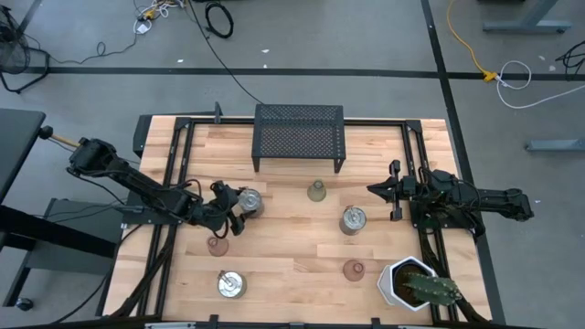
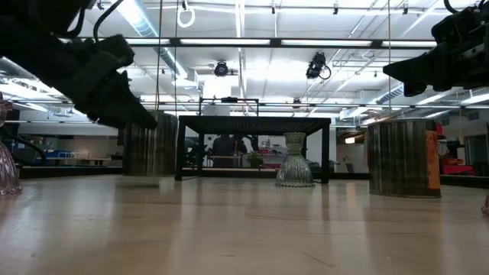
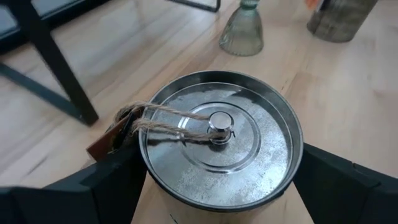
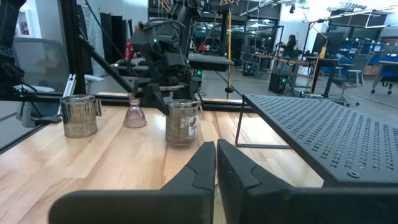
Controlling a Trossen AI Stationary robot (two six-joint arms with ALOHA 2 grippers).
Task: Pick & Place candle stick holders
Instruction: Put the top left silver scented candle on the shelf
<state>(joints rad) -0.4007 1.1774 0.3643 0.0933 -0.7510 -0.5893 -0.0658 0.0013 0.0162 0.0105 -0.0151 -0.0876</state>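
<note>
My left gripper [image 1: 239, 208] is shut on a silvery can holder [image 1: 249, 201] at the table's left middle; the can also shows in the left wrist view [image 3: 217, 143], with a twine-tied tag [image 3: 112, 134]. My right gripper [image 1: 373, 190] is shut and empty, hovering at the right middle; its shut fingers show in the right wrist view [image 4: 216, 162]. A second can [image 1: 354, 219] and a third [image 1: 231, 284] stand on their bases. An olive-green glass cup [image 1: 317, 190] and two pink cups [image 1: 218, 245] [image 1: 354, 270] stand on the table. My left gripper pinches the can between its two fingers, one finger [image 3: 118, 180] on each opposite side of the round wall just below the rim [image 3: 147, 168]. The fingers come slanting down from the table's left. The can is upright; in the low view [image 2: 149, 145] its base seems slightly clear of the table.
A black mesh rack [image 1: 299, 137] stands at the far middle. A white hexagonal pot with a cactus [image 1: 411, 283] sits at the near right corner. Black rails [image 1: 174, 155] run along both sides of the table. Bare wood lies in the near middle.
</note>
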